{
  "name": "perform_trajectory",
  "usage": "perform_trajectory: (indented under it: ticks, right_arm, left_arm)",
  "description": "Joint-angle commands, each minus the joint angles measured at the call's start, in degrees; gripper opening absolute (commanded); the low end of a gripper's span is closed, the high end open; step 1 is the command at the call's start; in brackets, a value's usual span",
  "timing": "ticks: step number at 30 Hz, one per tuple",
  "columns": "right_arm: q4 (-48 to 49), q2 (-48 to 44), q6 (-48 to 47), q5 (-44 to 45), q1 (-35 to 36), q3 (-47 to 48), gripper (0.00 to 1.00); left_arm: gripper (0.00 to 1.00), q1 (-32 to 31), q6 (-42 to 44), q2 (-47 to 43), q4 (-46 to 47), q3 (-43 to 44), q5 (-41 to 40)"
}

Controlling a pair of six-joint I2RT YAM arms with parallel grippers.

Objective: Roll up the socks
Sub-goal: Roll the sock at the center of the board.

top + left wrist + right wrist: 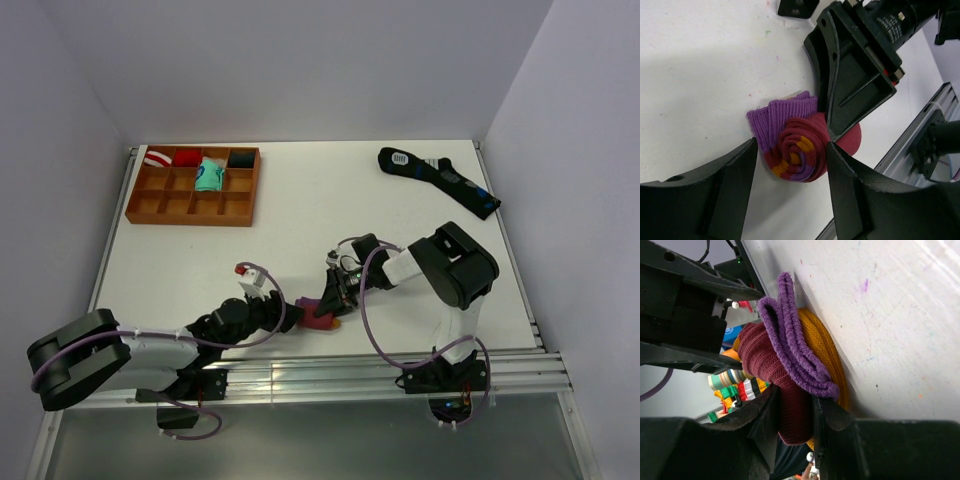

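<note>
Left wrist view shows the socks (795,155), rolled into a maroon spiral, lying on the white table (700,75) between the spread fingers of the left gripper (792,145); whether it squeezes, I cannot tell. The right gripper (799,402) is clamped on the maroon fabric.

White flat table (330,200), faint scuffs and colour specks on surface. Far left: brown wooden tray (190,222), grid of compartments, sitting flat. Far right: long black sock with blue marks (440,180), lying slantwise. Near front edge, centre: maroon knit sock (318,312), rolled into coil, purple cuff, orange bands, resting on tabletop.
</note>
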Motion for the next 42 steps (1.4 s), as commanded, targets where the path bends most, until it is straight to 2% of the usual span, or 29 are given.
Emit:
perform_trajectory:
  ticks: [1,10,21,25,28,30,31,32,34,35,39,42]
  right_arm:
    - [-12.1,4.9,-4.4,13.8,-0.2,-2.9,0.23]
    - [-13.1,5.7,-5.0,14.2,-0.4,-1.9,0.23]
    - [-13.1,5.8,-5.3,14.2,-0.5,-1.7,0.23]
    - [-14.3,5.3,-5.4,14.4,-0.4,-1.6,0.23]
    - [-14.5,4.7,-5.7,14.8,-0.5,-1.8,0.24]
    - [-14.1,4.0,-5.8,15.1,-0.5,-2.2,0.24]
    - [-13.9,3.8,-5.6,15.2,-0.5,-2.4,0.24]
    - [-13.7,3.4,-5.3,15.3,-0.5,-3.0,0.25]
    - [-11.4,2.8,-4.4,15.5,-0.4,-3.7,0.26]
    - [-10.9,2.4,-4.3,15.7,-0.4,-4.2,0.28]
    - [-8.3,0.1,-3.1,18.1,-0.3,-5.6,0.34]
    - [-7.2,-2.1,-2.9,20.2,-0.2,-6.6,0.4]
  left_arm:
    - [0.62,-0.4,3.1,1.2,4.3,1.5,2.1]
    - [0.63,-1.0,3.6,3.9,8.7,1.4,4.1]
    - [0.61,-1.4,4.0,8.3,5.6,4.5,2.1]
    - [0.57,-1.4,3.9,10.6,4.1,6.1,1.5]
    - [0.52,-1.4,3.0,11.4,3.4,6.6,0.5]
    - [0.43,-1.4,2.3,11.5,2.4,6.9,-0.8]
    - [0.38,-1.4,2.1,11.4,1.1,7.2,-1.3]
    - [0.28,-1.4,1.9,11.4,-0.2,7.7,-1.5]
    - [0.19,-1.4,1.8,11.3,-2.1,8.4,-2.1]
    - [0.11,-1.4,1.6,11.4,-4.1,9.3,-2.2]
    - [0.0,-1.4,1.1,12.5,-7.2,11.3,-1.8]
    - [0.0,-1.4,0.1,14.1,-10.1,13.2,-0.9]
